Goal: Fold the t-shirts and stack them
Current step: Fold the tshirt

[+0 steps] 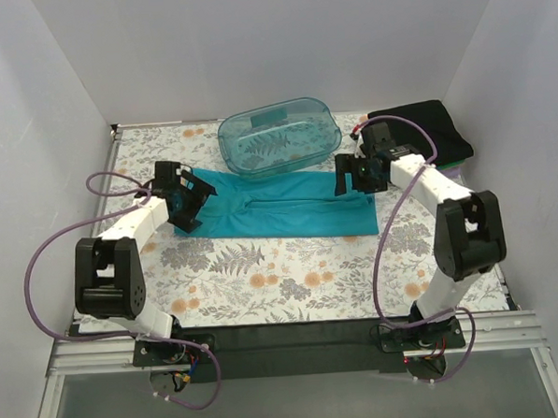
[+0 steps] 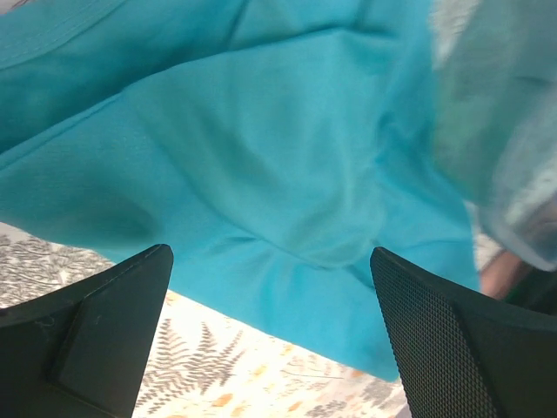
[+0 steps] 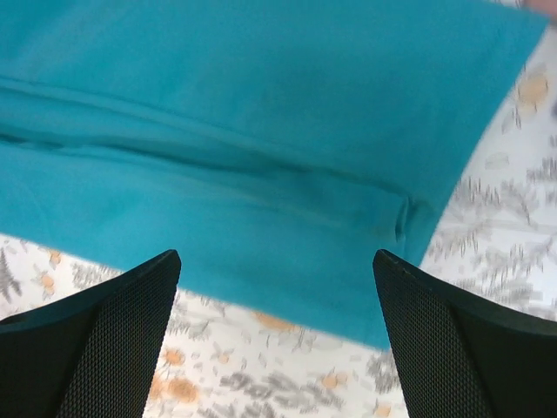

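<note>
Teal-blue cloth, a short-sleeved t-shirt (image 1: 284, 209) folded lengthwise into a long band, is lying flat across the middle of the fern-printed worktop (image 1: 264, 285), nearer its far edge. The left hand (image 2: 270, 254) is hovering over the band's left end with its fingers spread wide, grasping nothing. The right hand (image 3: 277, 254) is hanging over the right end, equally released. A translucent teal plastic tub (image 1: 280, 134) is sitting upright at the far edge, just beside the shirt. A folded black t-shirt (image 1: 424, 126) is resting in the far right corner, possibly topping other folded cloth.
</note>
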{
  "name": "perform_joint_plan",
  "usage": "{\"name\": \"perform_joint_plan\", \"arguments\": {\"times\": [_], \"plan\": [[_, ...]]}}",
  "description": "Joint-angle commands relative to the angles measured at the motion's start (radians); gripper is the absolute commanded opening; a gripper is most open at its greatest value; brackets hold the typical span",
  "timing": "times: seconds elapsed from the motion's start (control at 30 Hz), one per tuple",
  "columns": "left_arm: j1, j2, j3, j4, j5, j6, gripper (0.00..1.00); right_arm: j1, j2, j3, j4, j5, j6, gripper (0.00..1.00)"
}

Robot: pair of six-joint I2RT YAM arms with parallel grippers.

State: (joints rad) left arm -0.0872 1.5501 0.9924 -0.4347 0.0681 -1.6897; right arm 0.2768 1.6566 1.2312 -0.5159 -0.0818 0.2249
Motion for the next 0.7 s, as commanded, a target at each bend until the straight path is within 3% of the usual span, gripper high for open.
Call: {"name": "perform_joint_plan", "arguments": {"times": [0.0,0.1,0.23,0.37,0.5,0.63,0.67], "plan": [[0.003,0.031,-0.047,0.045,0.027,0.025,0.98,0.001,0.136,0.109,0.070,-0.042,-0.097,0.98],[0.003,0.094,-0.063,0.060,0.013,0.035,0.98,0.013,0.235,0.168,0.070,-0.058,-0.114,0.98],[0.026,0.191,-0.052,0.047,0.022,0.036,0.98,0.057,0.267,0.125,0.086,-0.016,-0.121,0.98],[0.066,0.228,-0.060,0.039,0.050,-0.005,0.98,0.094,0.192,-0.121,0.158,-0.035,-0.066,0.97],[0.086,0.257,-0.015,-0.007,-0.032,0.002,0.98,0.185,0.079,-0.350,0.247,-0.076,0.014,0.96],[0.162,0.307,0.074,-0.067,-0.129,0.036,0.98,0.382,-0.029,-0.492,0.254,-0.032,0.166,0.96],[0.181,0.333,0.109,-0.071,-0.131,0.035,0.98,0.416,-0.067,-0.519,0.258,-0.023,0.277,0.96]]}}
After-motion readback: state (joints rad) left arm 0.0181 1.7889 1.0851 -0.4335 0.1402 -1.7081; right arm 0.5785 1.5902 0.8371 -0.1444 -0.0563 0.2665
